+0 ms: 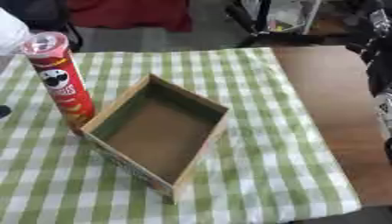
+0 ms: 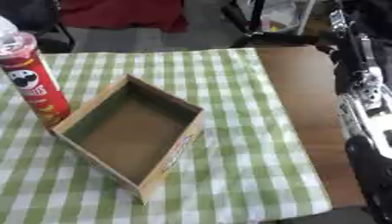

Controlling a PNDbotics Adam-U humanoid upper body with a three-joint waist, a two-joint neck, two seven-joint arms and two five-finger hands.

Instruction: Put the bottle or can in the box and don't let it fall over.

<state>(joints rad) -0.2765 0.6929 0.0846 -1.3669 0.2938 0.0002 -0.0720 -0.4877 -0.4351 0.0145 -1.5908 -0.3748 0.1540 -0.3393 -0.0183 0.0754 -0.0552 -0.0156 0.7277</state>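
Observation:
A red Pringles can point(image 1: 60, 81) with a clear lid stands upright on the checked cloth. It touches the left wall of an open cardboard box point(image 1: 157, 131). The box lies askew, one corner towards me, and nothing is inside it. My right arm point(image 2: 366, 92), black with silver joints, runs down the right edge, well away from the can and the box. Its hand shows at the top right. A small dark shape point(image 1: 3, 112) at the left edge may be part of my left hand.
The green-and-white checked cloth point(image 1: 260, 166) covers most of the table. A bare brown strip of tabletop point(image 1: 337, 109) lies along the right. Dark chairs and clutter stand beyond the far edge.

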